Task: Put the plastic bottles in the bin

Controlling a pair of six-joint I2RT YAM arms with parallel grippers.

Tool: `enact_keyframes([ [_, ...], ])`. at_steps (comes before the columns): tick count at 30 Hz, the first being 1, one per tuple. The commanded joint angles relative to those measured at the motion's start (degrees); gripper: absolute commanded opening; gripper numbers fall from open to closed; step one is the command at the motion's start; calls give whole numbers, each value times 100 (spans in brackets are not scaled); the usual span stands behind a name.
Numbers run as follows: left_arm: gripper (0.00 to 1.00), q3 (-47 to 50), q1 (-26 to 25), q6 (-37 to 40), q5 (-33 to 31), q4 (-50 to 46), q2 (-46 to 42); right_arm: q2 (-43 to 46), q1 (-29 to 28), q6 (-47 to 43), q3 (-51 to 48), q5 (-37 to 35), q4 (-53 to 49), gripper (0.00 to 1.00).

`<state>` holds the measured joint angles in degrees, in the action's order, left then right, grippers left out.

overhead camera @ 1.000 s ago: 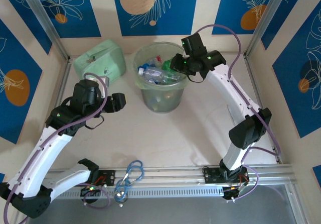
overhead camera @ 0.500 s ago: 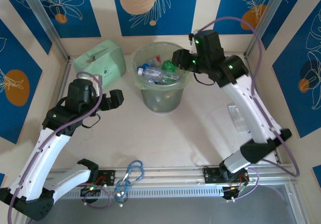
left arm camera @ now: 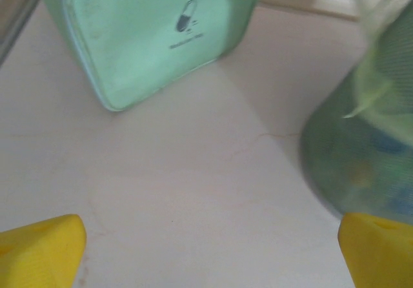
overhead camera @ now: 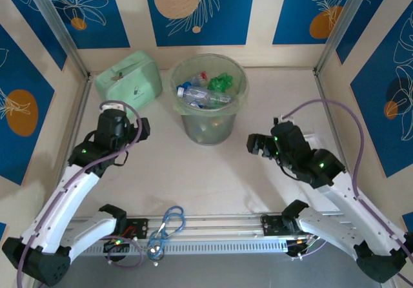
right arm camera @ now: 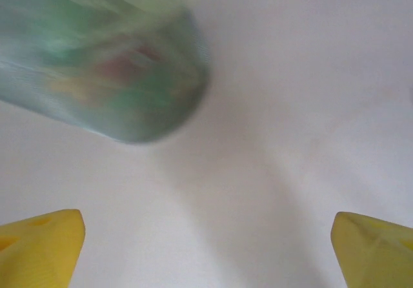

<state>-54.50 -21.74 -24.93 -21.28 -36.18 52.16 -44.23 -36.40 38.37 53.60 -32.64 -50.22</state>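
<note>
Bin (overhead camera: 208, 128): sitting near the far edge of the table (overhead camera: 213, 175), holding plastic bottles (overhead camera: 201, 95).
Left gripper (overhead camera: 137, 128): hovering left of it, fingers gaping apart.
Right gripper (overhead camera: 258, 144): hovering right of it, likewise gaping.

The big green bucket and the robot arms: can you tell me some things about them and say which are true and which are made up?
1. The round translucent pale-green plastic bin has plastic bottles inside it. True.
2. The bin is lying tipped over on its side. False: it stands upright on the table.
3. The right gripper is squeezing a bottle. False: it is open, with nothing between its yellow fingers.
4. The mint-green rectangular zip case sits to the left of the bin in the top view. True.
5. The blue carabiner is inside the bin. False: it lies at the near edge, by the metal rail between the arm bases.
</note>
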Motion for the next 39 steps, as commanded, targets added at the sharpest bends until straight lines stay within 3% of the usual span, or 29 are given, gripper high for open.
enact_keyframes([
  [1,100,650,68,571,-1189,1157,120,573,285,180,-823,-986,484,99],
  [6,100,1869,172,1510,-1895,3282,471,818,978,-462,-1689,-1369,1794,99],
  [10,100,2360,341,2281,-1952,4851,1493,129,1530,-549,-2128,-2442,2739,99],
  [15,100,2935,514,2423,-1707,6583,2452,-1037,2445,-848,-2618,-2363,4083,99],
  [19,100,3221,936,2347,-1144,7699,2690,-2046,2606,-2200,-3206,-1724,6564,99],
  [22,100,3202,1341,2345,-651,7918,2819,-2460,2859,-2503,-3208,-761,7547,99],
  [24,100,3580,1560,2202,-477,8926,3120,-2703,3226,-2517,-3376,90,8448,99],
  [28,100,3442,1717,2356,407,8896,3294,-3733,3786,-2532,-3345,1588,9834,99],
  [30,100,3396,1725,2512,986,8875,3501,-3990,3613,-3008,-3014,2113,9420,99],
  [31,100,3484,1718,2629,978,9674,3920,-4285,3535,-3100,-2966,2152,9692,99],
  [32,100,3513,1719,2498,938,9443,3763,-4366,3553,-3144,-3094,2316,10024,99],
  [33,100,3441,1751,2421,913,8937,3588,-4296,3603,-3050,-3088,2256,9857,99],
  [35,100,3496,1726,2526,871,9532,3824,-4306,3619,-3044,-3105,2217,9925,99],
  [36,100,3453,1725,2485,888,9168,3681,-4279,3584,-3055,-3076,2137,9801,99],
  [39,100,3469,1710,2522,878,9307,3733,-4277,3498,-3109,-3055,2014,9764,99],
])
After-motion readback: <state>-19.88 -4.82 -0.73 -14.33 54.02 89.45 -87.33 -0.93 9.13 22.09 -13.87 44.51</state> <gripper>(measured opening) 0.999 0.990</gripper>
